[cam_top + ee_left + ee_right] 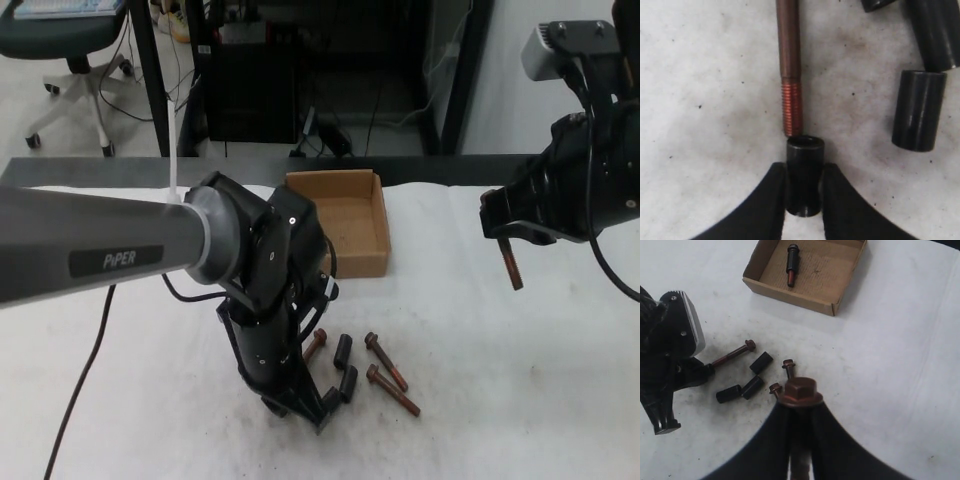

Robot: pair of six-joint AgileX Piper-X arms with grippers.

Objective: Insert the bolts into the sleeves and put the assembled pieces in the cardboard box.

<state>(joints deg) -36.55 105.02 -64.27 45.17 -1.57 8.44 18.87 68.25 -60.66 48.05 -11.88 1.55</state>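
Low on the white cloth, my left gripper (804, 171) (318, 412) is shut on a short black sleeve (804, 182) lying there. A copper bolt (790, 65) lies in line with the sleeve, its threaded tip just at the sleeve's open mouth. My right gripper (800, 406) (512, 238) hangs high at the right, shut on another copper bolt (512, 265) whose hex head (799, 390) shows between the fingers. The cardboard box (340, 225) (790, 295) stands at the back and holds one assembled piece (791, 262).
Beside the left gripper lie loose sleeves (342, 350) (919, 110) (761, 362) and two more bolts (385, 360) (392, 390). A black cable (85, 370) runs over the cloth at the left. Open cloth stretches to the right and front.
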